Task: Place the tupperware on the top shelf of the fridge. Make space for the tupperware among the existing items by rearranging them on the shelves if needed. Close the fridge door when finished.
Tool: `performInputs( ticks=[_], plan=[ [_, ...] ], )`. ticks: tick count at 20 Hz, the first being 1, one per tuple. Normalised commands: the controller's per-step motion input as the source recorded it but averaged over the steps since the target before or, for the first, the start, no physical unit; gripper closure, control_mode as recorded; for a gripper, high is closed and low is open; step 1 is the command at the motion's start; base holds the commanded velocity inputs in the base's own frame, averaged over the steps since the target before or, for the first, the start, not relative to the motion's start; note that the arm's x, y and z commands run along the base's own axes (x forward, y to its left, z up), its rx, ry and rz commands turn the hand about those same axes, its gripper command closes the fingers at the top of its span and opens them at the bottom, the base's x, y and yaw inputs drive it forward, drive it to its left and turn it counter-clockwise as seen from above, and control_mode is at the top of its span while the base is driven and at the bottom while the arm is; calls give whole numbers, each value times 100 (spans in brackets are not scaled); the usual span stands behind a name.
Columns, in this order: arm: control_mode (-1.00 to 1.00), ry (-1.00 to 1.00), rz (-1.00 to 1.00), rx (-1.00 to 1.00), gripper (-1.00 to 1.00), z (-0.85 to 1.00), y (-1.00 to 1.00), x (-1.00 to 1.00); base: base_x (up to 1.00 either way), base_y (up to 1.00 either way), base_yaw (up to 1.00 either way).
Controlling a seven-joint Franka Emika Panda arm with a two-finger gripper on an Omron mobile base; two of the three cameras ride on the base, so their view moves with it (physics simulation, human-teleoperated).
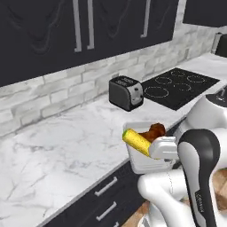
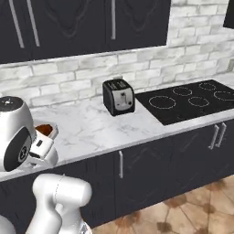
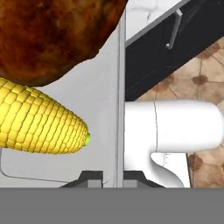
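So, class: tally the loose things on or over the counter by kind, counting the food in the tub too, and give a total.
Toasters: 1, the toaster
Tubs: 1, the tupperware, gripped at its wall by the gripper
Corn cobs: 1, the corn
Meat pieces: 1, the meat
Total: 4

One tupperware [image 1: 141, 160] — holding one corn cob [image 1: 136, 141] and one piece of meat [image 1: 152, 131]. One toaster [image 1: 126, 92], one cooktop [image 1: 179, 86] — five burner rings. Three upper cabinet handles.
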Motion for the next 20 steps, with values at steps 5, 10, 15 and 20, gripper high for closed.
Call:
performInputs(
  ticks=[5, 10, 15, 20],
  plan=[
    [100, 0, 0, 0, 100, 0, 0, 0, 0, -41, -83],
    [100, 0, 0, 0, 100, 0, 0, 0, 0, -91, -70],
    [100, 0, 0, 0, 100, 0, 0, 0, 0, -100, -54],
    [100, 0, 0, 0, 100, 0, 0, 0, 9, -100, -41]
  ],
)
